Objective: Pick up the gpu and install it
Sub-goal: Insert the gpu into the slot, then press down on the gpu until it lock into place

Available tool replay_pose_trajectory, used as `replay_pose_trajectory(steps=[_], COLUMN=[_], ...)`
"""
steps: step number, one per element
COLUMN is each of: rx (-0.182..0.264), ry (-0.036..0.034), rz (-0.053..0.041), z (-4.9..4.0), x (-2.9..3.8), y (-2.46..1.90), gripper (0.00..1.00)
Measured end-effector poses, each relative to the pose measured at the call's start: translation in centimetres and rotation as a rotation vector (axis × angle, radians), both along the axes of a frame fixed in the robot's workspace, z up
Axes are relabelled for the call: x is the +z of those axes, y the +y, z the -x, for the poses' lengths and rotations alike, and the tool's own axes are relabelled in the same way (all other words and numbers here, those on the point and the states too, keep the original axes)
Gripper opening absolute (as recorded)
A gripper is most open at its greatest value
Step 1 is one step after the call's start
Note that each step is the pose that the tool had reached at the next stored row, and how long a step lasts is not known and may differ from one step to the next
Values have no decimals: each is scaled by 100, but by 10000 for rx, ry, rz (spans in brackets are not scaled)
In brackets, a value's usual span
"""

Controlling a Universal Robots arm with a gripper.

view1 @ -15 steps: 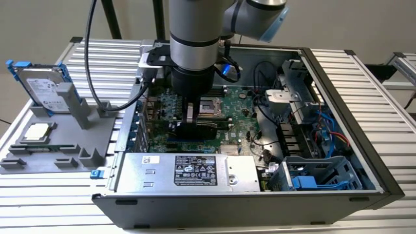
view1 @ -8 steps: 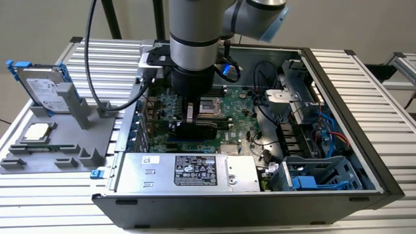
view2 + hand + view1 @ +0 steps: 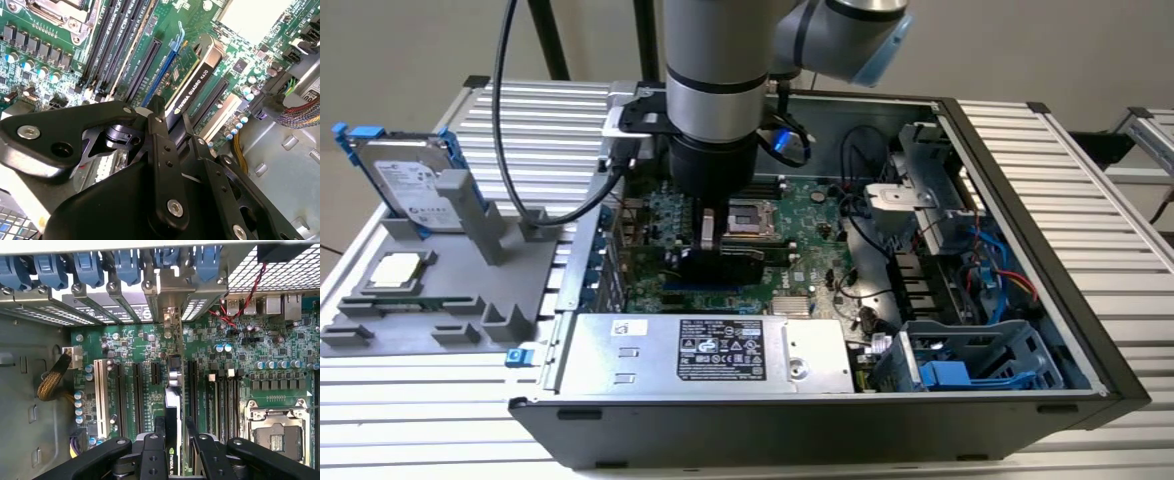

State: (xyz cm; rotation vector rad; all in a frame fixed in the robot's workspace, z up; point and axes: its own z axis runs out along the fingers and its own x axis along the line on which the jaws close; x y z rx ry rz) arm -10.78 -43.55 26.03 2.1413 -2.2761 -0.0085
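Note:
The gpu (image 3: pixel 172 400) stands on edge over the motherboard (image 3: pixel 280 375), between the long black slots. Its bracket end (image 3: pixel 170 315) points toward the rear slot openings. In the second wrist view its black cooler face (image 3: pixel 195 80) and green board (image 3: pixel 181 64) sit right beside a blue slot (image 3: pixel 162 75). I cannot tell whether it is seated. My gripper (image 3: pixel 174 429) is shut on the card's middle, with one finger (image 3: pixel 156 432) on each side. In the exterior view the gripper (image 3: pixel 718 248) reaches down into the open case with the dark card (image 3: pixel 714 268) under it.
The computer case (image 3: pixel 1014 160) lies open on a ribbed table. A power supply (image 3: pixel 707 350) fills its near side and drive cages (image 3: pixel 961 360) its right. The CPU socket (image 3: pixel 754 215) is close to the arm. A grey fixture (image 3: pixel 440 300) on the exterior view's left holds a hard drive (image 3: pixel 407 185) and a processor (image 3: pixel 394 270).

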Motion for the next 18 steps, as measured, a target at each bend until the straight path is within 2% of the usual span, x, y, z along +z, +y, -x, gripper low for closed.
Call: replay_pose_trajectory(steps=[9, 18], rx=[74, 74], ry=[-13, -17], rz=[5, 3], z=[15, 15], x=[-33, -35], y=[9, 9], gripper=[0, 0])
